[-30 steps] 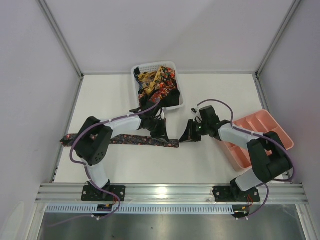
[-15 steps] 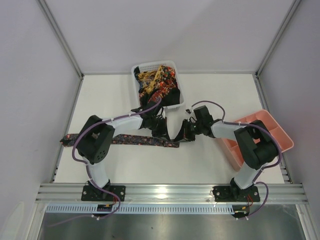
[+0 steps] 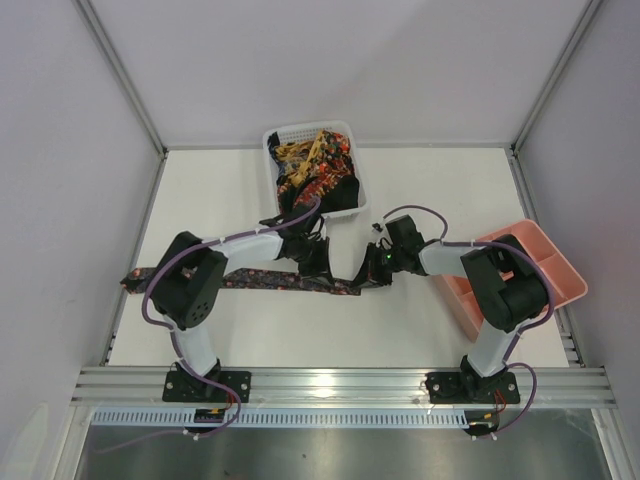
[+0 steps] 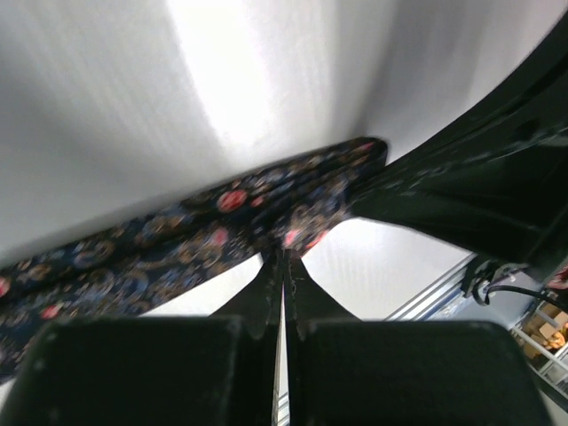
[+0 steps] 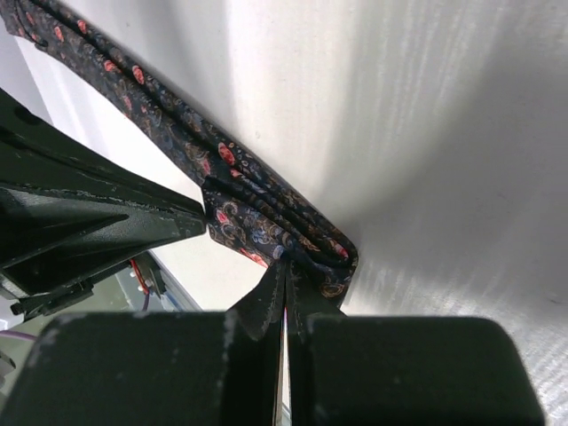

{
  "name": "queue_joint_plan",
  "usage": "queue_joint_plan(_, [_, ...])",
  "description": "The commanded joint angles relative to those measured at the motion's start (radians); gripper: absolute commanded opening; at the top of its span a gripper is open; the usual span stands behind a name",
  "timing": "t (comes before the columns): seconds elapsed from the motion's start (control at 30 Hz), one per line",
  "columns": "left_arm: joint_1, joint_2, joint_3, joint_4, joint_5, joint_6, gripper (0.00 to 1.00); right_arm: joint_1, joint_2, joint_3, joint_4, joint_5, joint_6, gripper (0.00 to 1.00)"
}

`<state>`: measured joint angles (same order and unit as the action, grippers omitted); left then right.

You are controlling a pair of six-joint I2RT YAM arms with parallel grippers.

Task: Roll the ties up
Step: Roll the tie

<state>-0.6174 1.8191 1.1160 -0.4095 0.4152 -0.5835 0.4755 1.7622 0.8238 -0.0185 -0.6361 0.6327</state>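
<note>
One dark tie (image 3: pixel 250 279) with red and orange figures lies flat across the table, from the left edge toward the middle. My left gripper (image 3: pixel 318 262) is shut, its tips (image 4: pixel 284 256) touching the tie (image 4: pixel 177 240) near its right end. My right gripper (image 3: pixel 368 276) is also shut, its tips (image 5: pixel 286 264) pressed against the tie's folded, bunched end (image 5: pixel 311 240). I cannot tell whether either gripper pinches fabric. The rest of that tie (image 5: pixel 177 142) runs away to the upper left. More ties (image 3: pixel 315 165) are heaped in the basket.
The white mesh basket (image 3: pixel 270 150) stands at the back middle, just behind my left gripper. A pink compartment tray (image 3: pixel 530 228) sits at the right edge under the right arm. The two grippers are close together, with the left one (image 5: pixel 80 222) showing in the right wrist view.
My right gripper has slid left up to the tie's right end, which now lies folded over. The left gripper has barely moved.
</note>
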Motion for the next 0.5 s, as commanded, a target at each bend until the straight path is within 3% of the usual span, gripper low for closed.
queue_joint_plan(0.0, [0.010, -0.063, -0.033, -0.035, -0.044, 0.007, 0.00, -0.006, 0.006, -0.006, -0.006, 0.047, -0.007, 0.00])
queue_joint_plan(0.47, [0.019, -0.067, -0.107, -0.002, -0.101, -0.004, 0.01, 0.008, -0.016, -0.043, -0.031, 0.053, 0.013, 0.00])
